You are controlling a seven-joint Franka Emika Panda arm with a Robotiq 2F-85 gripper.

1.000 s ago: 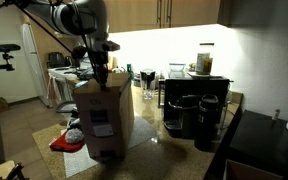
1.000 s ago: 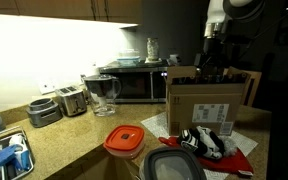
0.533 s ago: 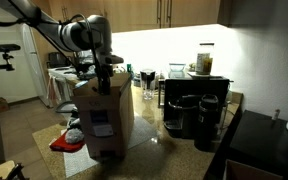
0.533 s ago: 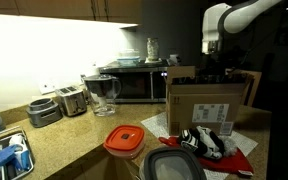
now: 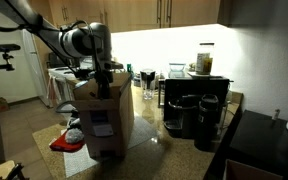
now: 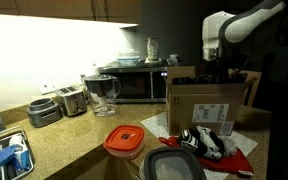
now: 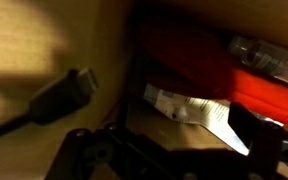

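An open cardboard box [image 5: 104, 120] [image 6: 209, 105] stands on the counter. My gripper [image 5: 103, 80] [image 6: 213, 72] reaches down into its open top. In the wrist view the gripper [image 7: 169, 150] is open, its dark fingers [image 7: 256, 135] spread wide with nothing between them. Just under them, inside the box, lies a red object [image 7: 259, 90] with a white paper label [image 7: 189, 108] against it. A black plug on a cable [image 7: 64, 95] rests on the box wall to the left. The inside of the box is hidden in both exterior views.
A black coffee maker [image 5: 189, 115] stands beside the box, with a glass [image 5: 147, 82] behind it. A microwave [image 6: 134, 85], pitcher [image 6: 102, 93] and toaster [image 6: 72, 100] line the back wall. A red-lidded container [image 6: 125, 140], a dark lid [image 6: 176, 165] and a red cloth [image 6: 219, 150] lie near the box.
The arm has bent over and lowered, bringing the gripper from above the box down into its open top. The jaws have stayed open.
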